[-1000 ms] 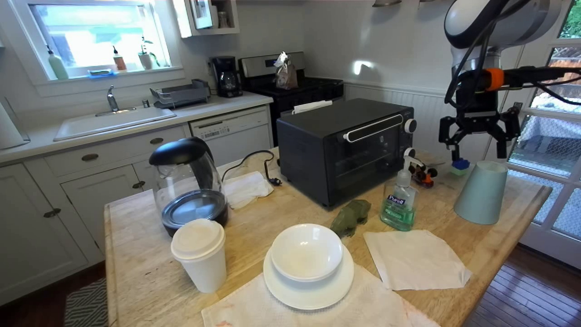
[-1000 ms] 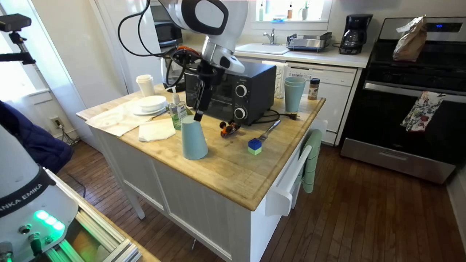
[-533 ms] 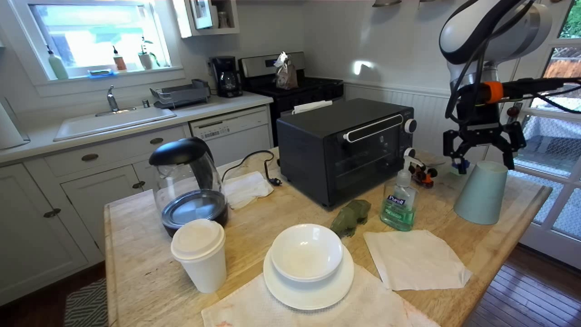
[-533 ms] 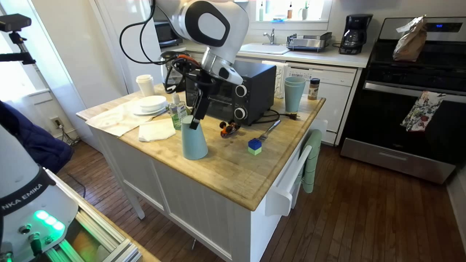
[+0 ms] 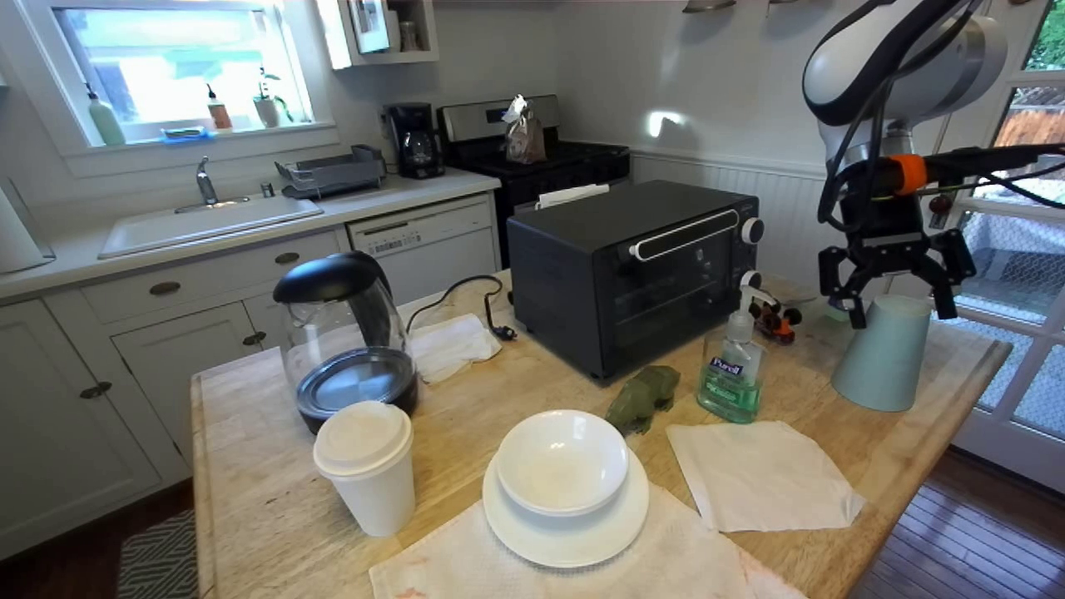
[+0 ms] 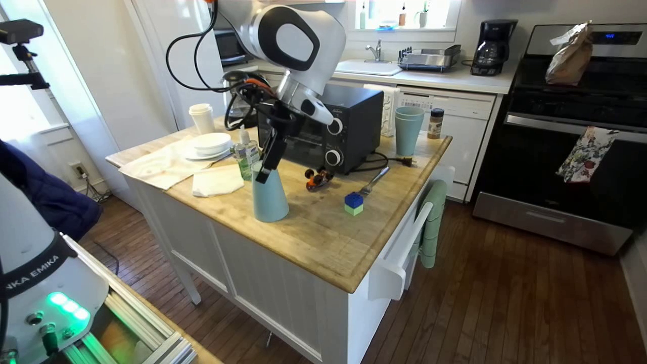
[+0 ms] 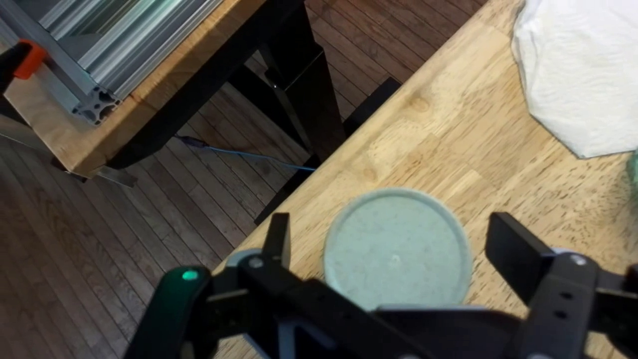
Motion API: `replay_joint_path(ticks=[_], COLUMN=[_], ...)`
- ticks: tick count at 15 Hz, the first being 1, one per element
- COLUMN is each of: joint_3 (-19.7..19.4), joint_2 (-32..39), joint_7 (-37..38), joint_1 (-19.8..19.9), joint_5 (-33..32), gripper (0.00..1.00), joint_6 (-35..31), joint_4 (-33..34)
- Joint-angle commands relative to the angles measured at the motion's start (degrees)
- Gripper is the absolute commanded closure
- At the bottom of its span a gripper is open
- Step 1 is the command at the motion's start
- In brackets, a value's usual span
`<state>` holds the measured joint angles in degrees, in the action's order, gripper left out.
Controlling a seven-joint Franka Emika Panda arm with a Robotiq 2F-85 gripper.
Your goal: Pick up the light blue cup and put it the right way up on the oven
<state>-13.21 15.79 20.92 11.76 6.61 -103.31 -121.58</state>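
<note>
We see the gripper (image 5: 901,318) spread wide, the light blue cup (image 7: 397,249) between its fingers (image 7: 513,252), touching neither, base up, its long axis upright.

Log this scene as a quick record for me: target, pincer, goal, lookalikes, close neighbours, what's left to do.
target: light blue cup, upside down on the table, narrow closed end up
pincer: open, straddling the cup's upper end, with gaps on both sides in the wrist view
goal: oven, black, door shut
lookalikes: nested blue cups, rims up, beside the spice jar
close neighbours: hand sanitizer bottle; white napkin
left to do: grip, lift, turn over, set on the oven
</note>
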Motion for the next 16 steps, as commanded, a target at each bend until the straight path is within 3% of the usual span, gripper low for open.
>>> replay_joint_path(ticks=[1, 5, 10, 16], joint_3=[-0.19, -0.19, -0.41, -1.37], joint_2=[0.30, 0.41, 1.53, 5.43], joint_7=[0.18, 0.12, -0.91, -3.80], joint_1=[0.08, 0.14, 1.34, 5.47], joint_5=[0.90, 1.25, 3.73, 13.29], gripper=[0.25, 0.55, 0.56, 0.56], joint_6=[1.00, 1.05, 4.16, 16.34], joint_4=[0.26, 0.48, 2.43, 7.47])
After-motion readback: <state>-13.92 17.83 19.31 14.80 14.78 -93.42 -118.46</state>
